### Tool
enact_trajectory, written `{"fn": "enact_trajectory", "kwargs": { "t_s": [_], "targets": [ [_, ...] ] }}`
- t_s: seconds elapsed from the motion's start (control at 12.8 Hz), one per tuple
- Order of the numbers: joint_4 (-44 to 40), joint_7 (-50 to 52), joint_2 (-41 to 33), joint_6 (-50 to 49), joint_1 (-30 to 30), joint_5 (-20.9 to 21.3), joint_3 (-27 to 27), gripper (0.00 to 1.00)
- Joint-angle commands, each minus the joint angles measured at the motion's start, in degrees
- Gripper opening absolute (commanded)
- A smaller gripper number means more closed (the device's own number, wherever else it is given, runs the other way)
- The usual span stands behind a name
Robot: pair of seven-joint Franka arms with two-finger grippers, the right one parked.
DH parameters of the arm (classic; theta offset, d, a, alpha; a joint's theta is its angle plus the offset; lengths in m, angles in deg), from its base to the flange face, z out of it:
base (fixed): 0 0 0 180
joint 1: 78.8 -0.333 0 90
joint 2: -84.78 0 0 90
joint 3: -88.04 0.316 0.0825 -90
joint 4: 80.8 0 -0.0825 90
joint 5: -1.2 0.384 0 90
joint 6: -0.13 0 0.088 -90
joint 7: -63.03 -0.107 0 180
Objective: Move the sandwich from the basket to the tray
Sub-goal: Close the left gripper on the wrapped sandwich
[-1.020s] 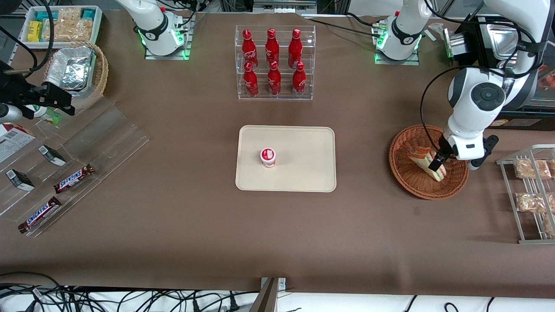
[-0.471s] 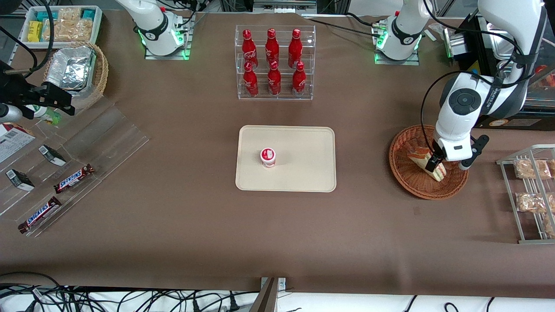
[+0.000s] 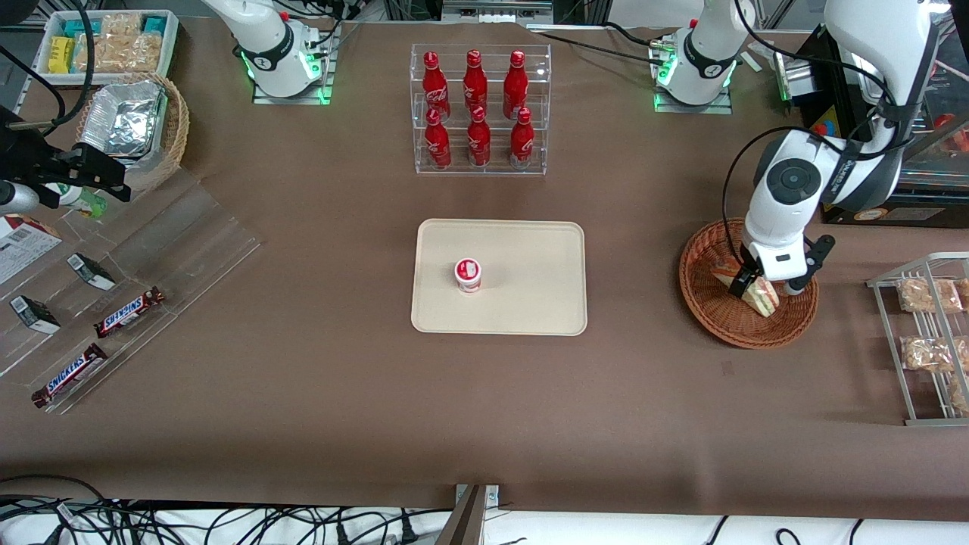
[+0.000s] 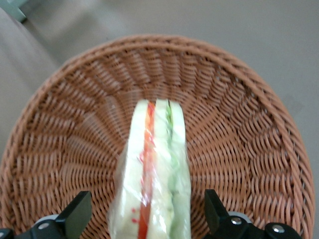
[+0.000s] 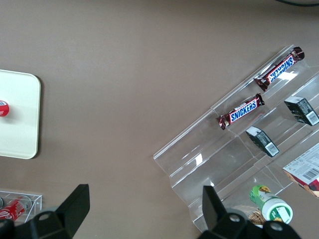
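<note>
The sandwich point(image 3: 761, 297), a wrapped wedge with pale bread and red and green filling, lies in the round reddish-brown wicker basket point(image 3: 727, 331) toward the working arm's end of the table. My left gripper point(image 3: 745, 286) hangs low over it, open. In the left wrist view the sandwich point(image 4: 157, 164) runs between the two dark fingertips point(image 4: 77, 214), with a gap of bare basket weave point(image 4: 234, 144) on each side. The cream tray point(image 3: 530, 303) sits at the table's middle, well away from the basket.
A small red-and-white cup point(image 3: 468, 274) stands on the tray. An acrylic rack of red bottles point(image 3: 479, 110) is farther from the camera than the tray. A wire rack of snack packs point(image 3: 927, 333) stands beside the basket. Acrylic shelves with Snickers bars point(image 3: 129, 312) lie toward the parked arm's end.
The left arm has moved and the gripper has come down toward the sandwich, with only a small sideways shift. The sandwich stays lying in the basket.
</note>
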Motion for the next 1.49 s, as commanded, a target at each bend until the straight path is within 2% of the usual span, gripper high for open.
{"fn": "enact_trajectory", "kwargs": {
  "t_s": [0.0,0.39,0.71,1.41],
  "targets": [
    [0.7,1.0,0.3,0.0,0.5,1.7,-0.2,1.00],
    [0.6,0.8,0.1,-2.2,1.1,1.8,-1.0,1.00],
    [0.3,-4.2,-1.6,-4.4,0.9,1.7,-1.0,1.00],
    [-1.3,-4.0,-2.1,-5.1,0.3,0.7,-1.0,1.00]
  ]
}}
